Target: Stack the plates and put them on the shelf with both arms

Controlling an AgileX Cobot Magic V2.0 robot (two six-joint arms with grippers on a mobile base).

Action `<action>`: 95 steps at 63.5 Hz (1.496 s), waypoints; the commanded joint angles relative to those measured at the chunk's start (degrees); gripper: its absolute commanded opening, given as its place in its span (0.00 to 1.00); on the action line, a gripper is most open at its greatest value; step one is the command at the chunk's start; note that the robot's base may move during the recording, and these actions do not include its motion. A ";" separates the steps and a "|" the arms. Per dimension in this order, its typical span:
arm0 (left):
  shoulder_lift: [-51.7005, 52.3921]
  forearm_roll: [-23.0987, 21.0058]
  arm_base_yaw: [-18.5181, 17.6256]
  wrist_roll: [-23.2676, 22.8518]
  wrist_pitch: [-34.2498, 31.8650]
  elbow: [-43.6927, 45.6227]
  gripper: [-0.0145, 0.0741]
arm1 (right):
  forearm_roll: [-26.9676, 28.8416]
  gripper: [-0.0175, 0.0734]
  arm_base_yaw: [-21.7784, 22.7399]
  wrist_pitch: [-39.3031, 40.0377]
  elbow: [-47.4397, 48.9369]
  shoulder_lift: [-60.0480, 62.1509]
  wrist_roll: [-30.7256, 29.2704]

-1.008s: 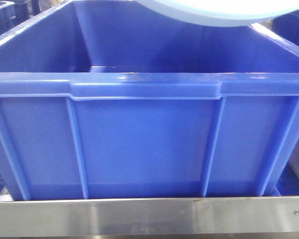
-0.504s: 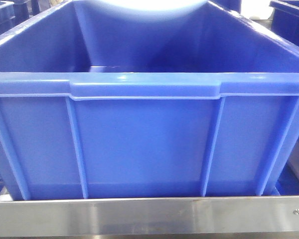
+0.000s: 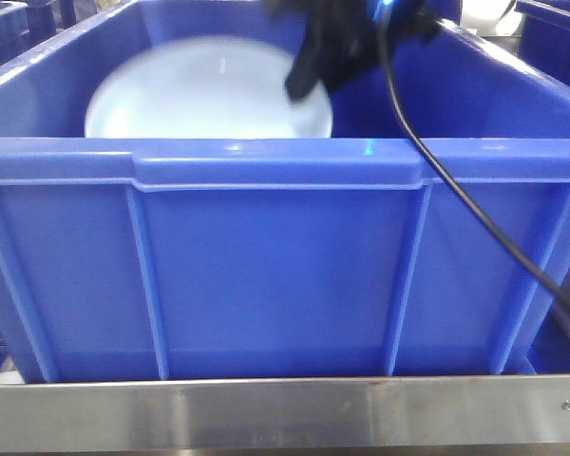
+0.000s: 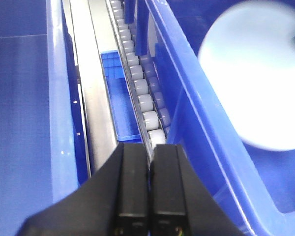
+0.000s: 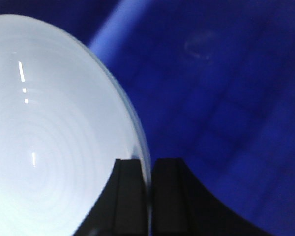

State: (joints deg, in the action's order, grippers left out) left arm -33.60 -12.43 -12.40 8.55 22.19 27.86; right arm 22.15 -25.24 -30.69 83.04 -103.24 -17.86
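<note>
Fingers of your left gripper (image 4: 150, 189) are pressed together on nothing, hovering outside the blue crate (image 4: 196, 128), above a roller track (image 4: 140, 83) and a steel rail (image 4: 91, 93). Move right and you see one pale plate (image 3: 204, 90) tilted inside the crate, blurred, its lower part hidden by the front wall. Your right gripper (image 5: 148, 196) is clamped on the plate's rim, a black cable (image 3: 475, 214) trailing over the crate's edge. Below runs the steel shelf (image 3: 285, 413).
</note>
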 commanded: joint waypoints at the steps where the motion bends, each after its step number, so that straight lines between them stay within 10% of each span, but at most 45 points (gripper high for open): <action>1: -0.22 -0.48 0.03 -0.64 -4.98 1.68 0.26 | 0.44 0.26 0.06 3.21 3.42 0.12 -0.35; 21: -0.22 -0.48 0.03 -0.64 -4.98 1.68 0.26 | 0.33 0.26 0.17 1.72 4.26 -1.63 -0.35; 40: -0.22 -0.48 0.03 -0.64 -4.98 1.68 0.26 | -0.06 0.71 0.28 -0.92 4.26 -1.63 -0.35; 50: -0.22 -0.48 0.03 -0.64 -4.98 1.68 0.26 | -0.06 0.74 0.28 -3.26 6.06 -1.49 -0.35; 76: -0.22 -0.48 0.03 -0.64 -4.98 1.68 0.26 | -0.06 0.44 0.28 -5.39 7.78 8.12 -0.24; 95: -0.22 -0.48 0.03 -0.64 -4.98 1.68 0.26 | -0.06 0.25 0.28 7.79 -11.88 25.25 -0.24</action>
State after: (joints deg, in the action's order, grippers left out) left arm -33.60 -12.43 -12.40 8.55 22.19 27.86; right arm 21.37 -25.24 -29.83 74.82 -84.81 -17.89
